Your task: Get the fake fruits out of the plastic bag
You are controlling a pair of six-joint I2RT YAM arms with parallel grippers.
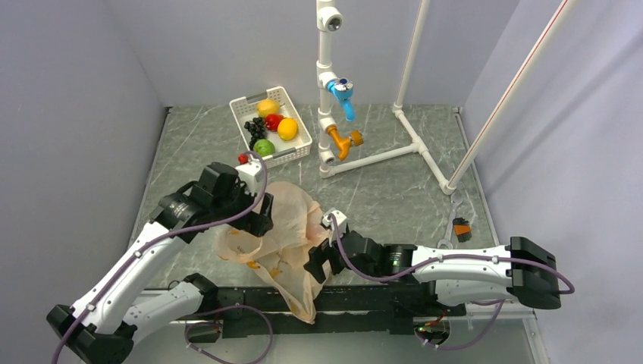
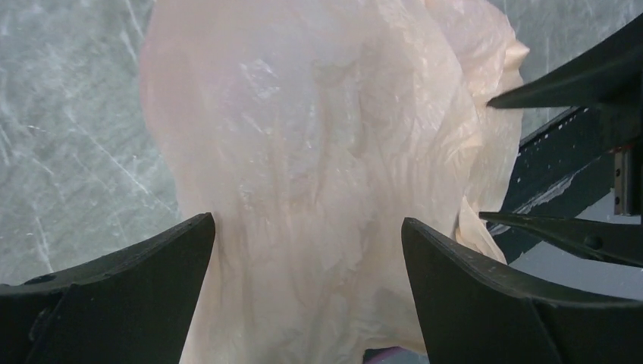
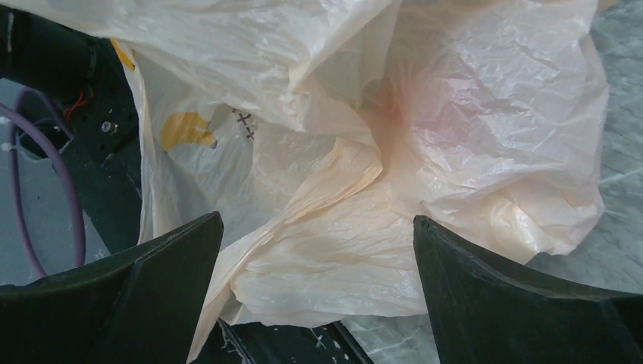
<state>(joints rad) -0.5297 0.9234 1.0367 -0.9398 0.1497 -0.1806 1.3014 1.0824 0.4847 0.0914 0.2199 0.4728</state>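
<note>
The plastic bag [image 1: 284, 220] lies crumpled between the 2 arms, its long axis running to the table's [image 1: 394, 189] near edge. The left gripper [image 2: 307, 227] and right gripper [image 3: 317, 227] both gape empty, facing it with the right one nearer.

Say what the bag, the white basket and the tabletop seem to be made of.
Bag: thin plastic film, translucent peach, crinkled and slightly shiny. Basket: likely moulded plastic, white, with lattice walls. Tabletop: grey-green with pale veins like marble; stone or a printed laminate, cannot tell.
</note>
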